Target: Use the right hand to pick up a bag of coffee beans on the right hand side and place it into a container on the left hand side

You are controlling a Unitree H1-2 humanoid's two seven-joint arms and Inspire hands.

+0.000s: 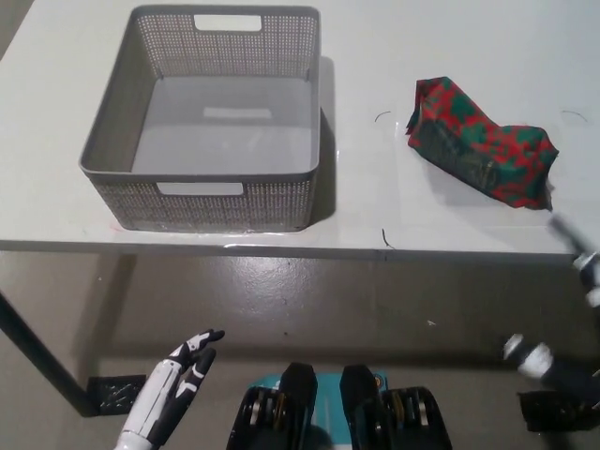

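Head view: right hand (562,281) blurred, empty.

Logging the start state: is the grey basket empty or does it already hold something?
Empty: the grey basket shows only its bare floor; the coffee bag lies on the table to its right.

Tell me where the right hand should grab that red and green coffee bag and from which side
Probably across the bulging middle of the coffee bag, coming down from above. It lies flat and slanted on the table, apart from the basket, so its top face is open. The right hand is low at the picture's right edge; the left hand rests below the table edge.
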